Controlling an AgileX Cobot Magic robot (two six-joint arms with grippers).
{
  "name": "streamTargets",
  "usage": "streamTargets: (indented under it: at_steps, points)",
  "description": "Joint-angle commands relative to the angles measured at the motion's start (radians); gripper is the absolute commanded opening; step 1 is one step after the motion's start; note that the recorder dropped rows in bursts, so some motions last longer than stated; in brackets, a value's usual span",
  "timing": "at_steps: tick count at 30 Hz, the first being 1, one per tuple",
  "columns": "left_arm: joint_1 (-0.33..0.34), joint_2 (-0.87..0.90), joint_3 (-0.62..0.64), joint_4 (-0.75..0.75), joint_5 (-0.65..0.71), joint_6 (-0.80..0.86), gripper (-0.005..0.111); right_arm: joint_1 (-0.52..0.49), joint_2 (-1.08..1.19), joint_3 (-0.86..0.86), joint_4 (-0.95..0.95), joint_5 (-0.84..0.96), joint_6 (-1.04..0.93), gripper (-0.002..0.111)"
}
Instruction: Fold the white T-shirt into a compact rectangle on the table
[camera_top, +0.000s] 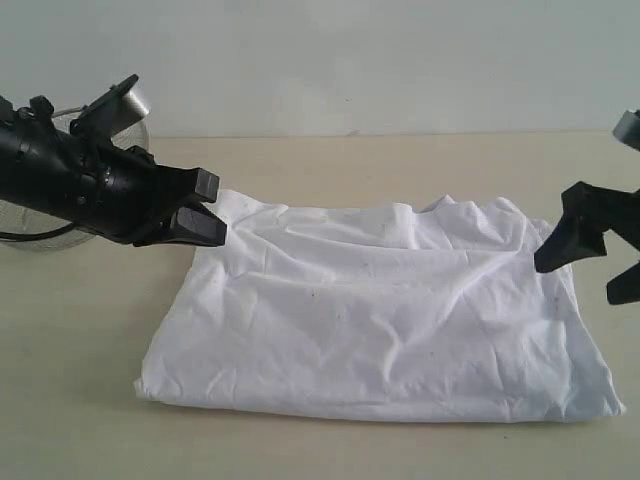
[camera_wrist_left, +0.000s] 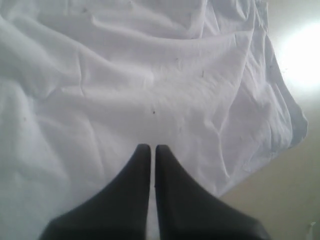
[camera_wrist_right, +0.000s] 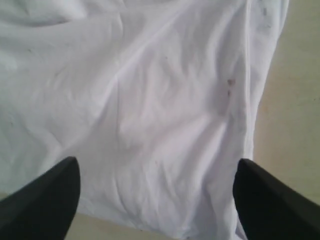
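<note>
We are observing the left gripper reaching in well above the table from the left, its jaws pressing together on nothing, over the far left corner of the white T-shirt. The right gripper is angling down at the shirt's far right edge, jaws standing wide apart and empty. The shirt is lying folded and wrinkled on the table, between both grippers.

no legible text or labels, white T-shirt showing plain cloth
</note>
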Motion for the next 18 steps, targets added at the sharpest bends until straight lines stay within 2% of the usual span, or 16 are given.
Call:
streamTargets:
  at_steps: [1,9,18]
  points:
    - [-0.002,-0.009,0.006,-0.009,-0.006,0.013,0.004,-0.008,0.021,0.038,-0.037,-0.024,0.002,0.072]
    - [-0.002,-0.009,0.015,-0.009,-0.007,0.022,0.004,-0.008,0.023,0.163,-0.048,-0.203,-0.053,0.072]
    - [-0.002,-0.009,0.015,-0.009,-0.003,0.025,0.004,-0.008,0.042,0.171,-0.020,-0.309,-0.085,0.072]
